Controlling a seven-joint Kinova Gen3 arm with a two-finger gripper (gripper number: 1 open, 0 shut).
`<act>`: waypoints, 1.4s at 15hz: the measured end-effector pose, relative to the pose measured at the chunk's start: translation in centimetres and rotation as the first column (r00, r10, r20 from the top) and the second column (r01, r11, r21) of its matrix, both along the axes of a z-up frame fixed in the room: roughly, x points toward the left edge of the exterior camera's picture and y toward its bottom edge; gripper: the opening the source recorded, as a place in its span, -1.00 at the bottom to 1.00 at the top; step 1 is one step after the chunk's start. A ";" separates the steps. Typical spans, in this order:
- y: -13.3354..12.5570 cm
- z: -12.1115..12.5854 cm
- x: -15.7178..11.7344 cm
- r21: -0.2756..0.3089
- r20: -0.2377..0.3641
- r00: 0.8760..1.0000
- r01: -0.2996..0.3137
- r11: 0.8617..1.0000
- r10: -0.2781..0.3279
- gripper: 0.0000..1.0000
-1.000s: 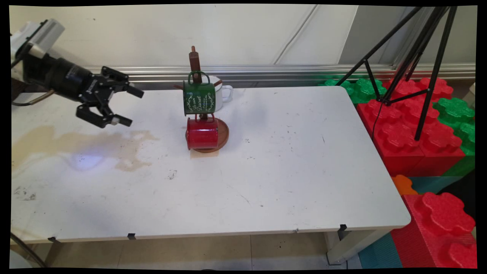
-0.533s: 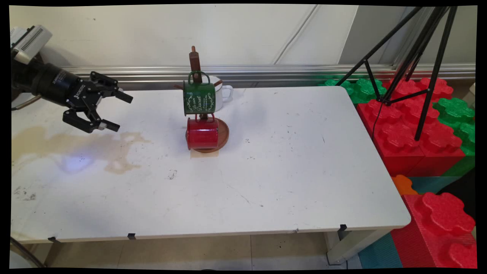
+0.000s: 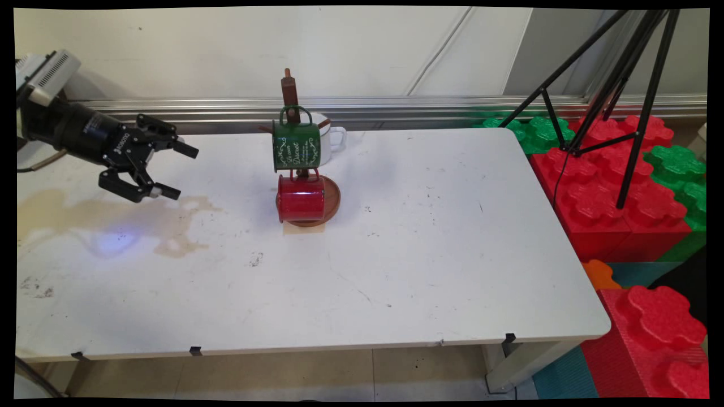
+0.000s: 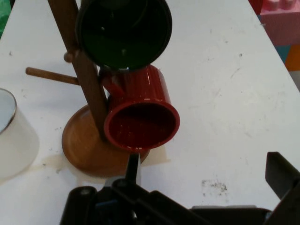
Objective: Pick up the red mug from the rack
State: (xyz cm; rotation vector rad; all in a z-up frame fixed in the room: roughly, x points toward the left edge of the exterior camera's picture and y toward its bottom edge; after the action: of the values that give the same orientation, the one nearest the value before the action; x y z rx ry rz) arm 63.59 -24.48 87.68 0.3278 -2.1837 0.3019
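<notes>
Here the black two-finger gripper (image 3: 175, 170) hangs above the left part of the white table (image 3: 430, 265) with its fingers spread wide and nothing between them, well apart from the mugs. It points toward the brown wooden mug stand (image 3: 290, 93), whose round base (image 4: 86, 150) rests on the table. A green enamel mug with white lettering (image 3: 296, 146) hangs from an upper peg, and a red ribbed metal mug (image 3: 300, 198) hangs just below it, its open mouth (image 4: 141, 125) facing the hand camera. A white mug (image 3: 331, 135) stands on the table just behind the stand. A pale brown shadow (image 3: 169, 226) spreads over the table below the gripper.
</notes>
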 end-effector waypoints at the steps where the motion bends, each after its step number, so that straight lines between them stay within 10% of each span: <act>1: 0.0 -0.5 0.1 0.001 -0.004 1.000 -0.001 1.000 0.001 1.00; 21: -1.8 -10.3 -2.4 0.049 -0.122 0.992 -0.022 0.999 0.028 1.00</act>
State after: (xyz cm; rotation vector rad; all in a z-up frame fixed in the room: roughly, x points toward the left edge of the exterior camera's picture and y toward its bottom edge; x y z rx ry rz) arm 61.17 -26.27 77.34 0.3911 -2.0691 0.2375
